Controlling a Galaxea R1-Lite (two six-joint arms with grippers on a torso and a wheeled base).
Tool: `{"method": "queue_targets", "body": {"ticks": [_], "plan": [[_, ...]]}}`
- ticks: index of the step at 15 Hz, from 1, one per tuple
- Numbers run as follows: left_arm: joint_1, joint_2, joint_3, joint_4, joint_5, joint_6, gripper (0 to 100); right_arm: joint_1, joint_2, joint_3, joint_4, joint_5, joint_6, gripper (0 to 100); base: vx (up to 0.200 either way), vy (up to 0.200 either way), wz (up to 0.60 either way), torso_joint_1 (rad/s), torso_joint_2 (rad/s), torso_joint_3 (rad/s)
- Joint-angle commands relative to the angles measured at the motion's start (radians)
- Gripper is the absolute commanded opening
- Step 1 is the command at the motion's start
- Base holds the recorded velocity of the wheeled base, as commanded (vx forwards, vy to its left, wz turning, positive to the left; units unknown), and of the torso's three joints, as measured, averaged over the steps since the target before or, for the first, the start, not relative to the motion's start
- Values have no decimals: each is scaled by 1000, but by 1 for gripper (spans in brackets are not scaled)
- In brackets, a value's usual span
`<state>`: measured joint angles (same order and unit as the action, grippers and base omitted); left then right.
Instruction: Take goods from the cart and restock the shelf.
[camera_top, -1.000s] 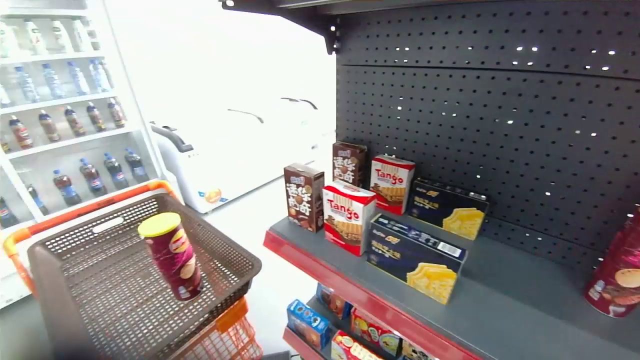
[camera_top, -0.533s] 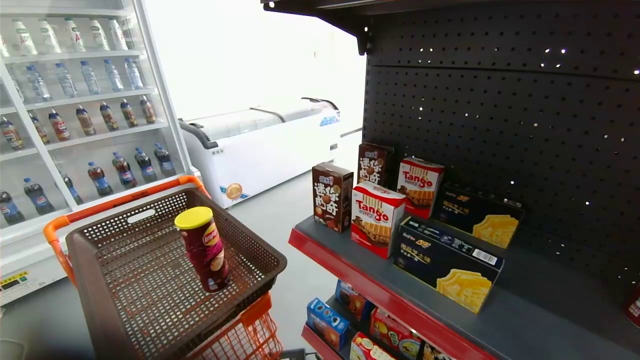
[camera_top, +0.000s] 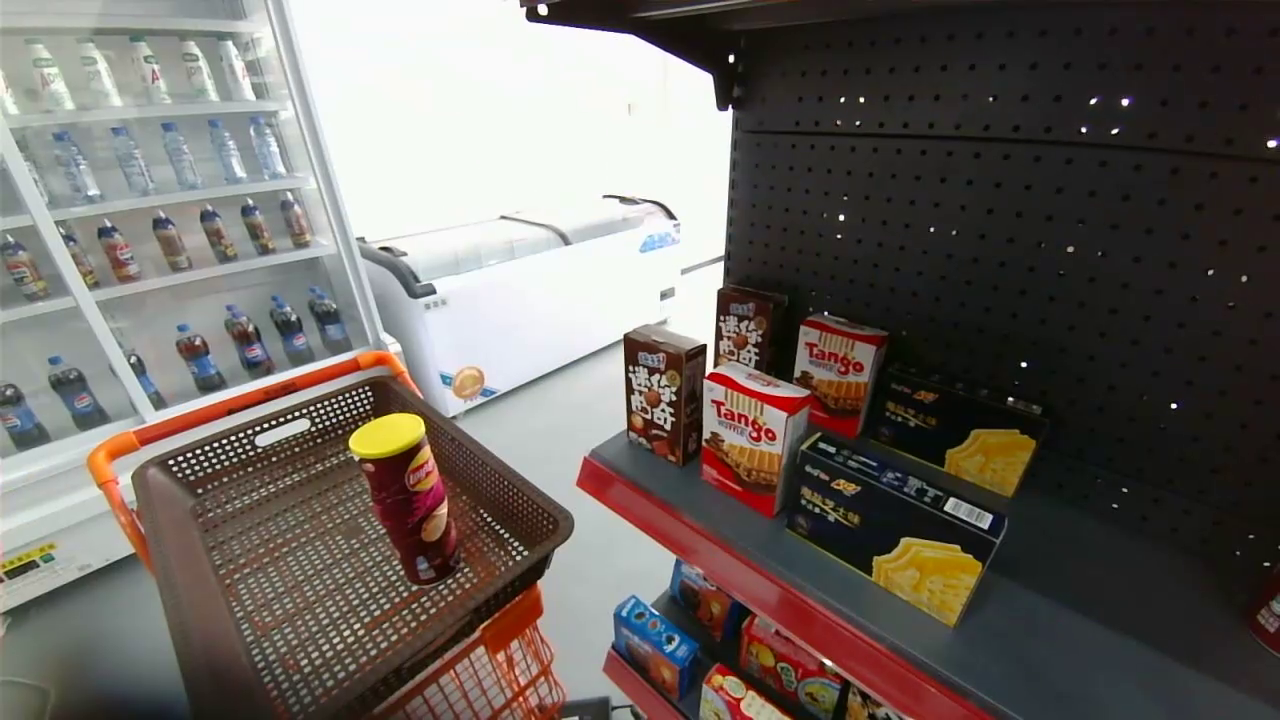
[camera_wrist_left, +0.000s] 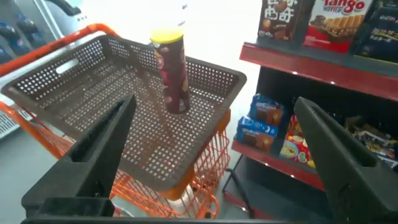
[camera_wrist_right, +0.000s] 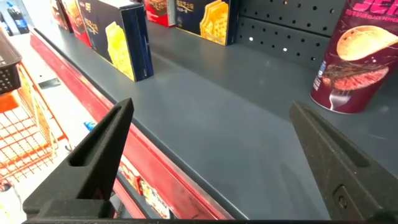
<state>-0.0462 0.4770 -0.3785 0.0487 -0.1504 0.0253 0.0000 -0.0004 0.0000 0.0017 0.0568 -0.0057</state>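
The chip can (camera_top: 405, 497) stands upright in the cart basket (camera_top: 520, 520) at 10 o'clock, nearest the left tool (camera_wrist_left: 214, 106), which is spread apart. The right tool (camera_wrist_right: 211, 107), also apart, faces the shelf (camera_top: 1050, 640) at 2 o'clock.

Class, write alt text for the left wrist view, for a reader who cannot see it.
A dark red chip can with a yellow lid stands upright in the brown basket on an orange cart, beyond the open left gripper. A red-edged shelf of snack boxes stands beside the cart.
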Motion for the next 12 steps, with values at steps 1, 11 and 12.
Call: {"method": "queue_targets", "body": {"ticks": [1,11,12], "plan": [[-11,391,-86,-75,-1,4,100,0,0,0,0,1,0,100,0,0,0,0,0,0],[80,894,-95,-400,78,97,100,0,0,0,0,1,0,100,0,0,0,0,0,0],[75,950,-97,-475,78,96,100,0,0,0,0,1,0,100,0,0,0,0,0,0]]}}
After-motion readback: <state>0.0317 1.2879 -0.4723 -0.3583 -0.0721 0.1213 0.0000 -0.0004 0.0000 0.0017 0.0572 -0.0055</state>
